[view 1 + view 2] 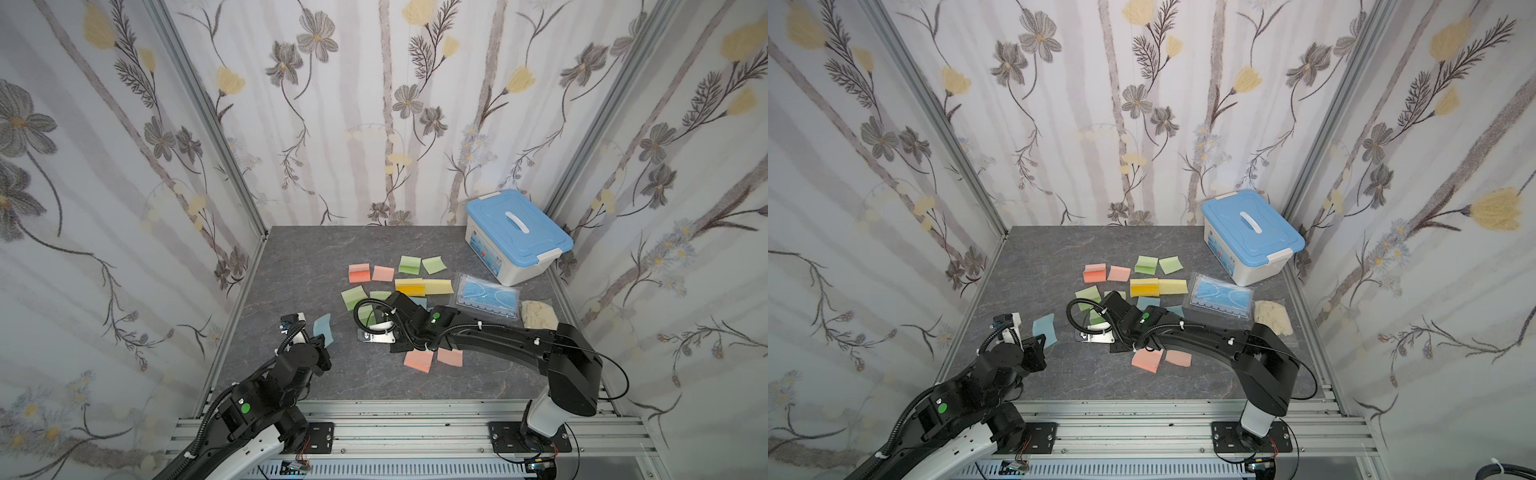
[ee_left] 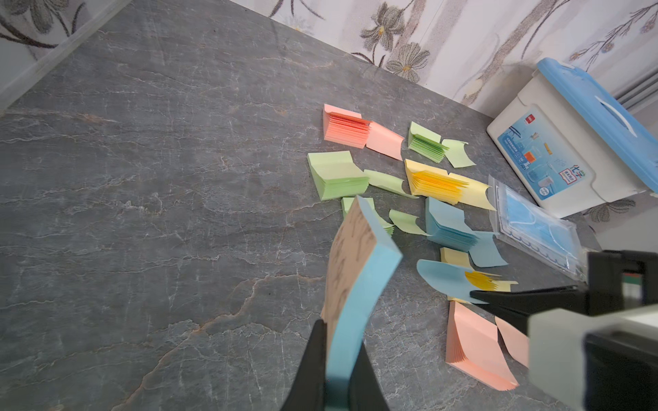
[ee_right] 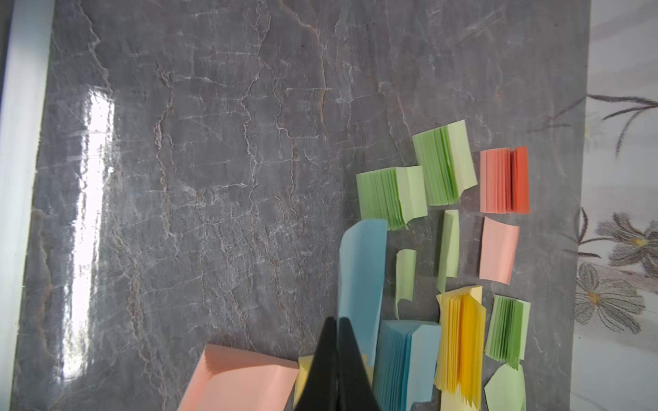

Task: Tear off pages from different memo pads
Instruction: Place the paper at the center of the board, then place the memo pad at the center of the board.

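Now left gripper (image 2: 340, 334) clamps a blue memo pad (image 2: 359, 270) — right gripper (image 3: 337, 322) pinches 1 blue page (image 3: 363, 270).

The memo pads (image 1: 409, 286) are clustered mid-surface (image 1: 299, 266), the mask packet (image 1: 488, 295) laid just right of them, the lidded box (image 1: 517, 232) set behind it.

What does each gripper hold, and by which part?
The left gripper clamps the blue memo pad by one edge; right gripper pinches a blue page by its end.
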Motion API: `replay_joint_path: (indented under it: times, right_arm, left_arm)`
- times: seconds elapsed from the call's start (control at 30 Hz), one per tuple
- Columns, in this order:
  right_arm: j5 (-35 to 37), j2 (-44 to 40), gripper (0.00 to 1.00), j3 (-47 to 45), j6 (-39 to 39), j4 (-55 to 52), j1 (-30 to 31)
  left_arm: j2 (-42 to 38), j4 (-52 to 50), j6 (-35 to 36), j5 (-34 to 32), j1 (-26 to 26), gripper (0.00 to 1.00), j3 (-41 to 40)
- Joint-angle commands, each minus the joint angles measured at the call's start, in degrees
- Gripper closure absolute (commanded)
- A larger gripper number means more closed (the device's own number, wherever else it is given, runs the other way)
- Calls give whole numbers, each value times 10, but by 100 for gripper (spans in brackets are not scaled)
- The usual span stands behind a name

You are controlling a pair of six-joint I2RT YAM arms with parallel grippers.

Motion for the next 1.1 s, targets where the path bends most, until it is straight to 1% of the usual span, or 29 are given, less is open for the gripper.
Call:
replay_joint_path:
  times: [0.0,0.17,0.3,0.37,0.4,0.53,0.6,0.63,0.67,0.7,0.73,0.77,0.9,0.93,1.07]
  right_arm:
    - [22,35,100,17,-13,-7,-2]
    - [30,78,100,26,-9,-7,-6]
    - [23,89,80,29,-13,-26,-6]
    - [11,75,64,27,-13,-42,-5]
    - [6,63,59,24,-13,-47,-5]
    - [4,-5,47,4,-3,-55,-4]
    - [3,-42,43,-3,16,-53,-7]
    - [4,-61,40,-5,30,-52,-9]
    - [4,-78,35,-6,45,-50,-12]
    - [6,-99,27,-8,63,-46,-15]
    - [10,-115,15,-13,83,-39,-18]
    - [14,-128,0,-18,96,-33,-21]
    - [27,-191,0,-63,142,9,-27]
    - [27,-210,0,-82,151,25,-29]
    - [37,-287,0,-153,188,93,-38]
  left_arm:
    - [-5,-13,-14,-7,1,100,-5]
    - [-10,-4,-18,3,1,100,-18]
    - [-11,1,-16,7,2,100,-20]
    - [-11,1,-15,6,2,100,-19]
    - [-11,1,-15,6,2,100,-19]
    - [-7,10,-16,11,3,100,-23]
    - [3,23,-16,24,5,100,-28]
    - [13,36,-15,38,7,99,-32]
    - [24,50,-14,54,11,98,-36]
    - [42,70,-12,81,18,97,-40]
    - [63,89,-11,112,28,97,-44]
    - [84,111,-11,141,39,97,-48]
    - [184,215,-19,296,105,97,-72]
    - [206,239,-26,325,122,98,-81]
    - [257,318,-51,395,170,99,-112]
